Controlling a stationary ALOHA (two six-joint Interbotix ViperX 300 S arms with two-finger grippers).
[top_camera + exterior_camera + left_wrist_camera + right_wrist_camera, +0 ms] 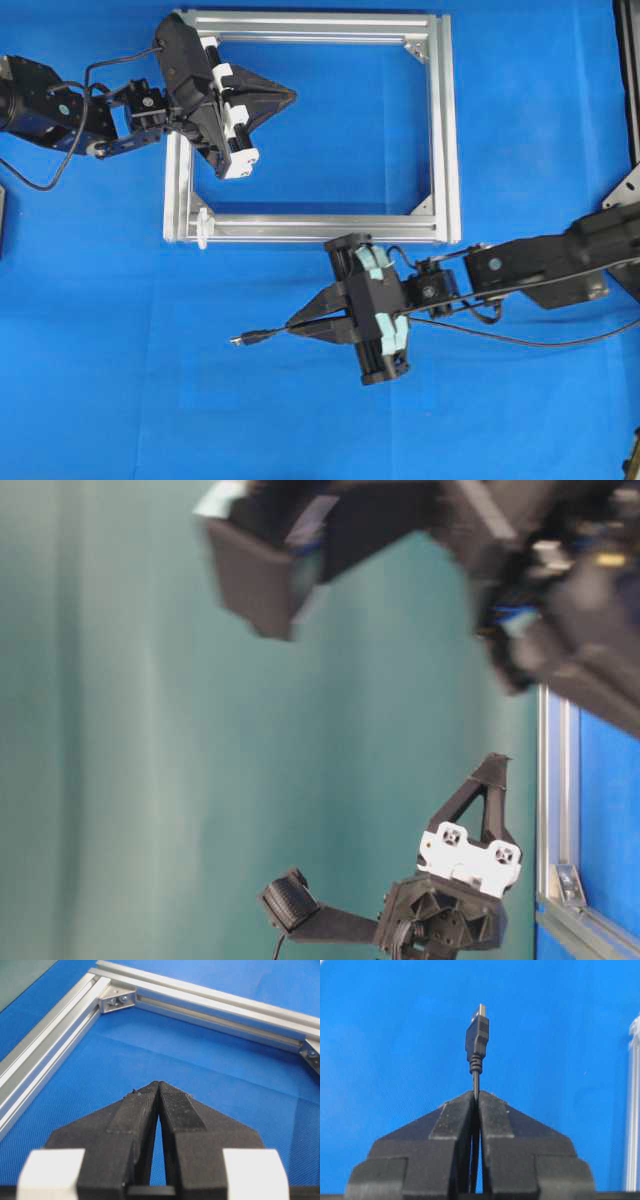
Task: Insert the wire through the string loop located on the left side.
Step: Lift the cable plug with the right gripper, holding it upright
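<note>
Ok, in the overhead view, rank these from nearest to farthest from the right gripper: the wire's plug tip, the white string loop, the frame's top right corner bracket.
1. The wire: its plug tip sticks out just left of the right gripper, whose fingers are shut on the cable.
2. The string loop: up and left, at the frame's lower left corner.
3. The top right corner bracket: far above.

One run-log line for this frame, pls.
right gripper: shut on wire, plug ahead of jaws | left gripper: shut, empty, over frame | string loop: unthreaded
</note>
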